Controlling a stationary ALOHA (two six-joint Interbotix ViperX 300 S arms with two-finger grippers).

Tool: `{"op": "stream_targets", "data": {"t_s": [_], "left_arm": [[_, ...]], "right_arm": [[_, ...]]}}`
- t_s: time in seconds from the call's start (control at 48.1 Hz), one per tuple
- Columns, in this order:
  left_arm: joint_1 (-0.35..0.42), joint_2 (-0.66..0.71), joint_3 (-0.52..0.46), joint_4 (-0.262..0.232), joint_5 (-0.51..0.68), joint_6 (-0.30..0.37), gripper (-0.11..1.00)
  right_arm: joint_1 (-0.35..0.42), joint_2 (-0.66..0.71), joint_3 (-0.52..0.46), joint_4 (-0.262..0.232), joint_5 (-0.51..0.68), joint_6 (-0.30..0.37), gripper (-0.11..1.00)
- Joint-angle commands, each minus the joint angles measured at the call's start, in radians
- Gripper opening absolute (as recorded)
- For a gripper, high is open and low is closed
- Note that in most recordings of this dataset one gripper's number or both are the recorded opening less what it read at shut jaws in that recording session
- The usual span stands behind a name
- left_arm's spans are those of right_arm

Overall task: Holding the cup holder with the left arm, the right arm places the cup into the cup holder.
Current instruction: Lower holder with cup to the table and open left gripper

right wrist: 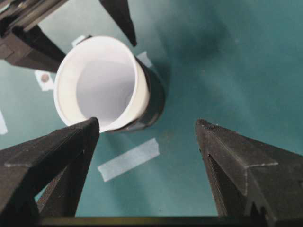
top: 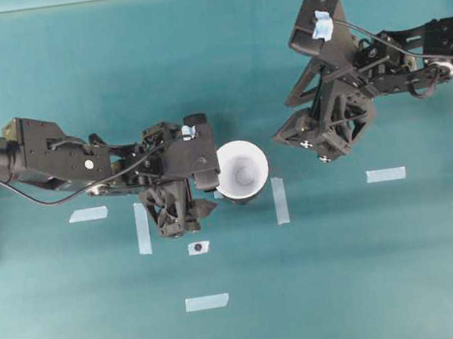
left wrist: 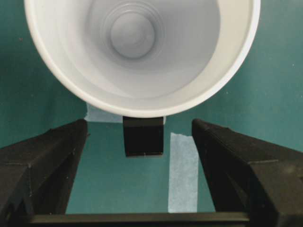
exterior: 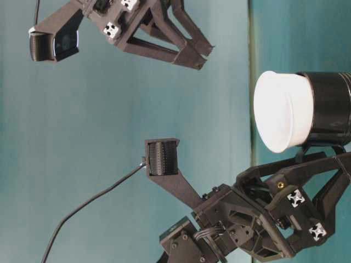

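So at this point the white paper cup (top: 241, 170) was already sitting in the glossy black cup holder (exterior: 329, 108), rim up, its long axis vertical, upper half sticking out above the black wall. Both stood on the teal table (top: 350, 270), between two vertical strips of pale tape (top: 280, 200).

The left gripper (top: 178, 218) was the closer one, just beside the holder. From its wrist cam the fingers (left wrist: 45, 161) were spread wide on either side of the holder's little black side tab (left wrist: 143, 136), not touching it, holding nothing. So the holder wasn't actually being held as far as I could see.

The right gripper (top: 316, 136) sat off to the other side and higher, well clear of the cup. Its jaws were wide apart and empty too; the cup showed past the left finger in its wrist view.

My read: placement was basically done. Plenty of open table around, only tape marks nearby.
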Motion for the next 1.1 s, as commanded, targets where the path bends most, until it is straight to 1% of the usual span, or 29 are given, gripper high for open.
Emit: {"op": "stream_targets", "data": {"t_s": [0.0,0.291,0.644,1.081], "left_arm": [[0.002,-0.023,-0.012,0.002,-0.003,0.0,0.92],[0.0,-0.023,-0.012,0.003,-0.003,-0.002,0.92],[0.002,-0.054,-0.008,0.002,-0.003,0.002,0.92],[-0.005,-0.127,0.012,0.002,0.071,-0.002,0.92]], "right_arm": [[0.005,-0.048,-0.008,0.003,-0.009,0.009,0.89],[0.009,-0.046,-0.005,0.005,-0.012,0.009,0.89],[0.011,-0.046,0.002,0.005,-0.014,0.006,0.89],[0.023,-0.058,0.026,0.003,-0.037,0.003,0.89]]}}
